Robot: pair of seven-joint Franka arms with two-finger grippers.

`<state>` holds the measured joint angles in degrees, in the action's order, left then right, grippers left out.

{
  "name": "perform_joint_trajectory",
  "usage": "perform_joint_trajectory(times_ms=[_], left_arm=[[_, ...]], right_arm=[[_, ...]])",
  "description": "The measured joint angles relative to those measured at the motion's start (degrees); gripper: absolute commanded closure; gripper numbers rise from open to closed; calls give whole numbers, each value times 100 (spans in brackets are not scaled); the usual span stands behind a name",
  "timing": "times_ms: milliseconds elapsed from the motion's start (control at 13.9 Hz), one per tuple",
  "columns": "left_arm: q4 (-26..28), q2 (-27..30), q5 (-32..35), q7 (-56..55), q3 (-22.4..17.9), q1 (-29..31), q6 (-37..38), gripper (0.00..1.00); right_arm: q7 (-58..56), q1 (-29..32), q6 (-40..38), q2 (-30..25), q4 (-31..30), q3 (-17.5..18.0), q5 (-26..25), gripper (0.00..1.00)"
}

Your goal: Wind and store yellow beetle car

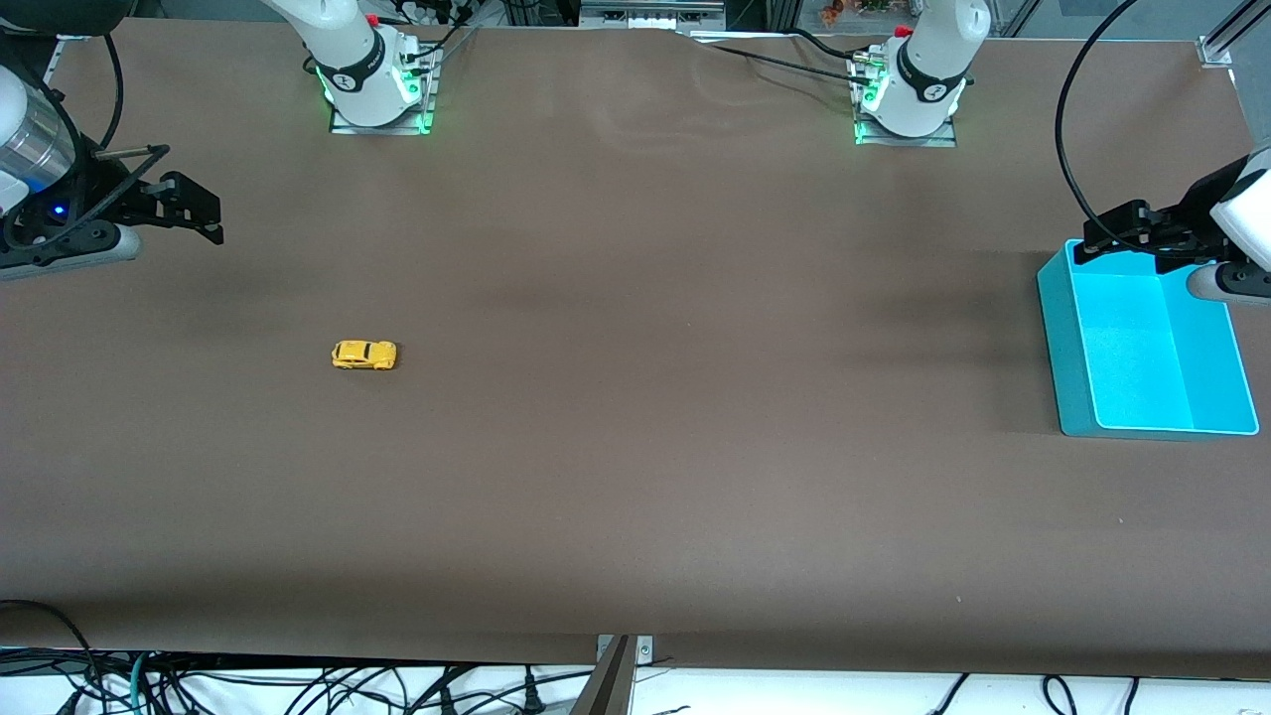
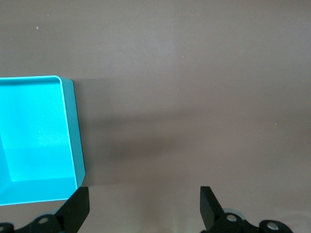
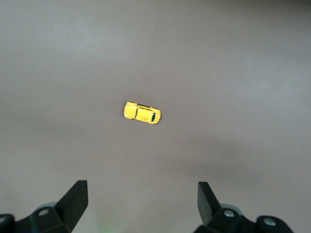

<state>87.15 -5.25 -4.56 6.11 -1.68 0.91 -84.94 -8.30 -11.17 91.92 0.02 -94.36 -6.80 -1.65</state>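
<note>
No words, brand names or numbers can be read anywhere in these views. The only marks are a small round emblem on the black band of each robot base (image 1: 369, 74) (image 1: 918, 84) at the far edge of the table, and neither can be made out. The yellow beetle car (image 1: 363, 355) carries no lettering that can be read.

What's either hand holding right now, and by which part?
Nothing is held. The right hand is open in the air above the yellow beetle car, which sits alone on the table. The left hand is open by the blue bin.
</note>
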Motion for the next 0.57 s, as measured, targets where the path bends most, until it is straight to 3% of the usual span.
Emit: perform_joint_trajectory(times_ms=[575], left_arm=[[0,0,0,0,0,0,0,0]], right_arm=[[4,0,0,-99,-89,1,0,0]])
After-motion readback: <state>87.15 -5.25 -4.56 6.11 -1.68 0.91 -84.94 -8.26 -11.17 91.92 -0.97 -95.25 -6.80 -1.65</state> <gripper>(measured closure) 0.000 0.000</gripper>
